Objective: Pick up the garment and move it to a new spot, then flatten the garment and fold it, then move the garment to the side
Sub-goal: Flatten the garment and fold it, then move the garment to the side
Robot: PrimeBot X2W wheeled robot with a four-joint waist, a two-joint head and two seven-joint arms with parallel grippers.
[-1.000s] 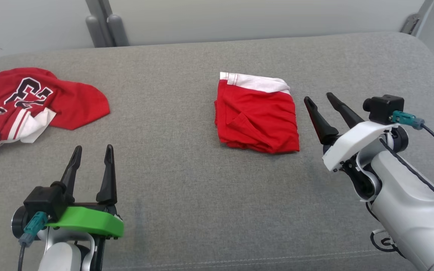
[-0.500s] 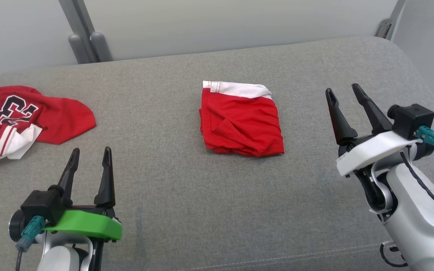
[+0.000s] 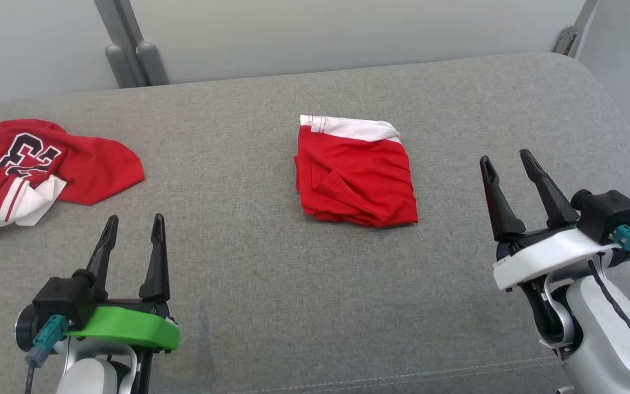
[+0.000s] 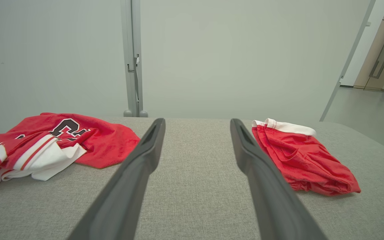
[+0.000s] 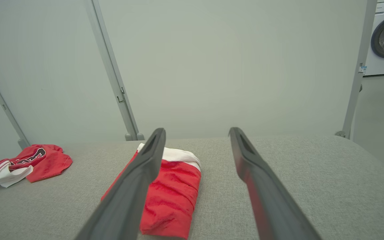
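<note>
The left end effector (image 3: 134, 218) hovers over the grey fabric surface (image 3: 271, 284), its two dark fingers spread wide with nothing between them. The right end effector (image 3: 505, 156) is just as wide open and empty. The folded red shorts (image 3: 356, 178), white waistband at the far edge, lie flat on the surface, ahead and right of the left end effector and ahead and left of the right one, touching neither. A crumpled red jersey (image 3: 47, 164) with black numerals lies ahead and left of the left end effector, well apart from the shorts.
</note>
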